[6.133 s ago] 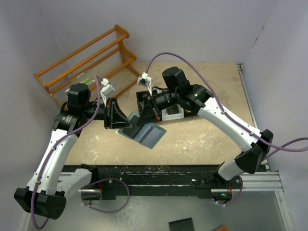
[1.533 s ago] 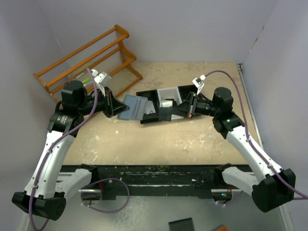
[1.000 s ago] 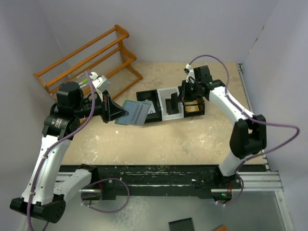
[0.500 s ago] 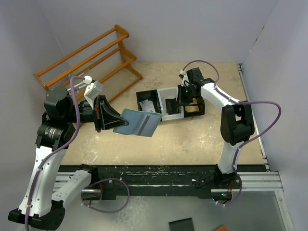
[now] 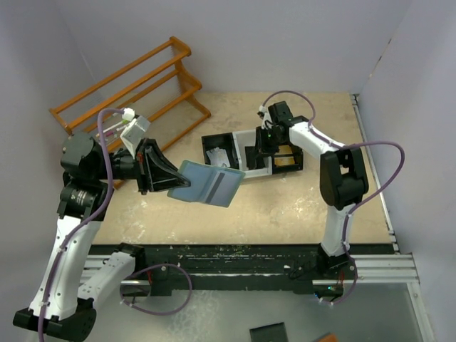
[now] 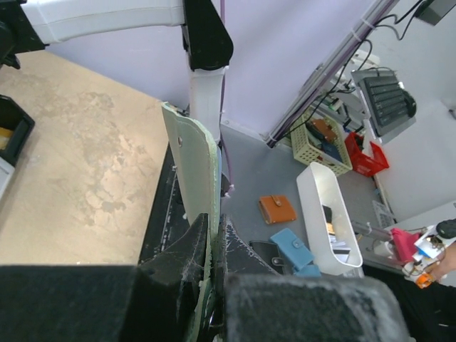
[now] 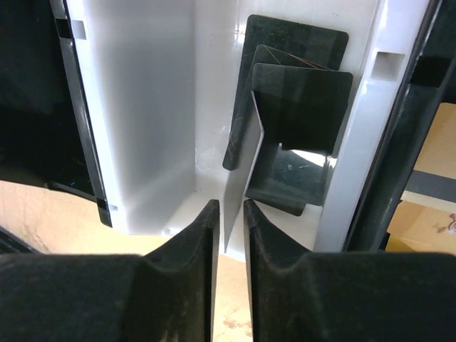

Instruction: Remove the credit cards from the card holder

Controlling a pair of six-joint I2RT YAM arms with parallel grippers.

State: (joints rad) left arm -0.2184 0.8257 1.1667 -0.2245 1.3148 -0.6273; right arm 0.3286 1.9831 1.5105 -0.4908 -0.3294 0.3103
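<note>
My left gripper [image 5: 169, 182] is shut on one edge of the card holder [image 5: 211, 186], which hangs spread open above the table, light blue slots facing up. In the left wrist view its teal-green flap [image 6: 194, 160] stands edge-on, pinched between the fingers [image 6: 187, 246]. My right gripper [image 5: 263, 147] points down into the white middle compartment [image 7: 142, 107] of the bin tray. Its jaws stand slightly apart, and a grey credit card [image 7: 242, 167] stands on edge in the gap, touching neither finger. Dark credit cards [image 7: 303, 100] lie in that compartment.
The black-and-white three-compartment bin tray [image 5: 216, 137] sits mid-table; light cards [image 5: 218, 156] lie in its left part and a tan card [image 5: 286, 162] in its right part. A wooden rack [image 5: 128, 82] stands at the back left. Walls close in on both sides.
The left arm has lifted the card holder a little higher above the table. The right gripper has moved right and down into the tray, and its jaws have parted around the card.
</note>
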